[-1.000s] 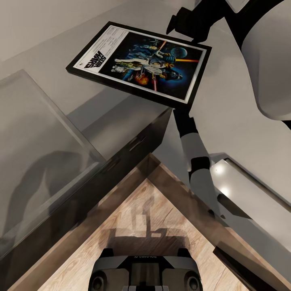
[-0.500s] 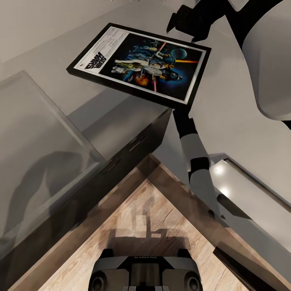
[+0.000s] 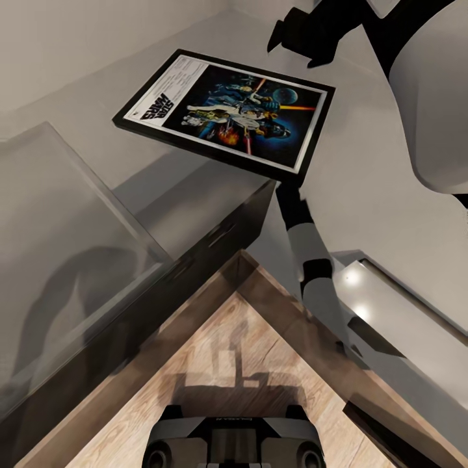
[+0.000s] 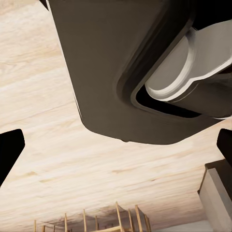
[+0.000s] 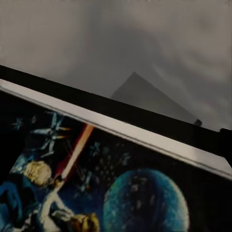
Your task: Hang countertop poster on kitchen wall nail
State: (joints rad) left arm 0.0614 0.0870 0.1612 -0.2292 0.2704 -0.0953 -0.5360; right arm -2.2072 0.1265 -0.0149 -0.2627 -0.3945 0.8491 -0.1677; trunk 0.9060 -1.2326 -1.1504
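At the left of the head view lies the smooth light grey L-shaped kitchen counter [image 3: 78,214], its dark glossy cabinet fronts [image 3: 214,240] running down toward the pale wooden plank floor [image 3: 227,351]. The robot's dark base [image 3: 231,442] shows at the lower edge.

Further right, the rectangular black-framed Star Wars poster [image 3: 227,114] with its white border and blue-black space artwork lies flat on the counter, its white title strip pointing left. The white-and-black shape below its near right corner is an arm's reflection in the glossy cabinet front. In the right wrist view the poster [image 5: 96,174] sits very close to the lens, which suggests this is the right arm hovering over it; those jaws are not yet pinching the frame.

At the upper right, a black gripper-like shape [image 3: 305,36] hangs just beyond the poster's far edge, apart from it; which arm it belongs to is hard to make out. The left wrist view looks along the floor past a dark rounded part of the robot's body [image 4: 130,72]; black finger tips at both side edges of that picture suggest the left jaws stand spread with nothing between them.

The pick-up is still to be done. Next comes grasping the poster and lifting it off the counter. No nail is in sight.
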